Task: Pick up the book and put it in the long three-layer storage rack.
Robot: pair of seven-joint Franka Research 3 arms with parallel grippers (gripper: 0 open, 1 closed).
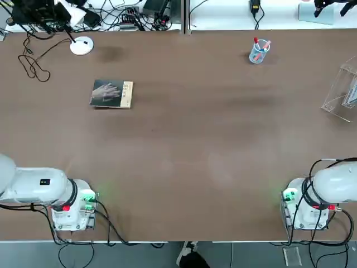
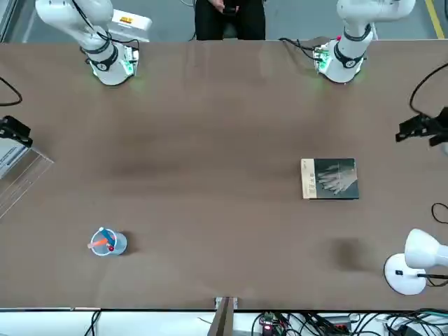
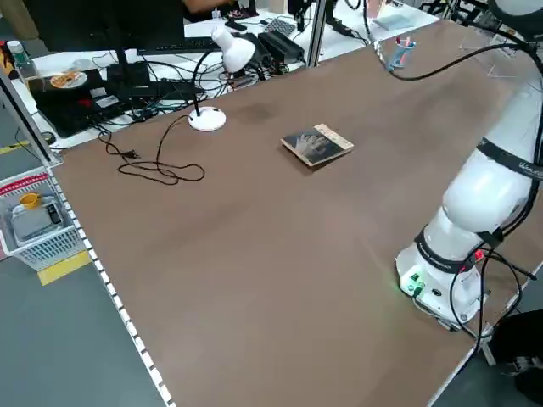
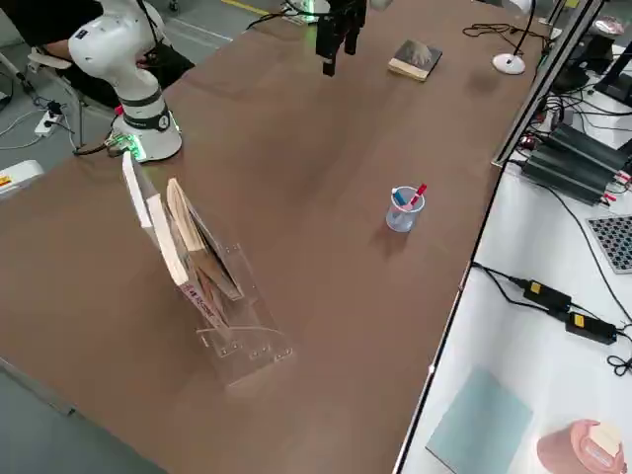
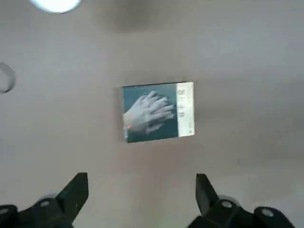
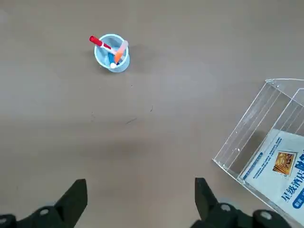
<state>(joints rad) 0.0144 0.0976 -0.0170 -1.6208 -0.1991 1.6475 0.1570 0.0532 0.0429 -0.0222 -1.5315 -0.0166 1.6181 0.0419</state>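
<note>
Book (image 1: 111, 94) (face up) on table (image 1: 184, 145)

A: Got the book (image 1: 111, 94)?
B: Yep. Lying flat, closed, on robot's left. Dark cover up, pale hands printed on, cream strip along one edge.
A: Found the storage rack (image 4: 259, 346)?
B: Yep. Clear, see-through walls. Standing on robot's right, partly loaded, well apart from the book.
</note>
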